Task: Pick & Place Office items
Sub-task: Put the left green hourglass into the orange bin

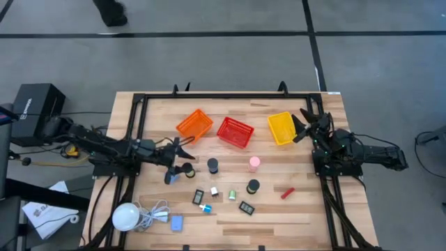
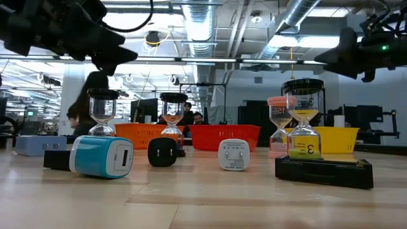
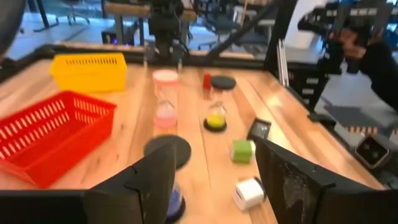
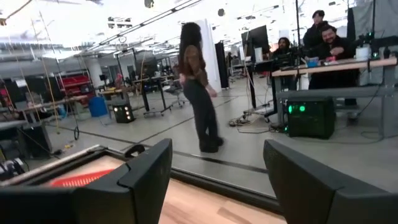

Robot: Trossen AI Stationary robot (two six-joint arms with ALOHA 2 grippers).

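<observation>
The office items stand and lie about the middle of the table. There is an hourglass with a black top and blue sand (image 1: 212,165) (image 3: 166,150), a pink hourglass (image 1: 254,163) (image 3: 165,99), a yellow-sand hourglass (image 1: 253,186) (image 3: 216,117) and a red bar (image 1: 287,193). Flat black rectangles (image 1: 198,197) (image 1: 246,207), a green block (image 3: 242,150) and a white block (image 3: 249,193) lie nearer the front. My left gripper (image 1: 182,162) (image 3: 214,152) is open, held level and pointing at the blue-sand hourglass from the table's left, short of it. My right gripper (image 1: 305,124) (image 4: 217,149) is open beside the yellow basket, holding nothing.
Orange (image 1: 194,125), red (image 1: 235,132) and yellow (image 1: 281,128) mesh baskets stand along the far side. A white bulb with its cable (image 1: 125,216) and a light-blue piece (image 1: 176,223) lie at the near left. People are in the room beyond the table.
</observation>
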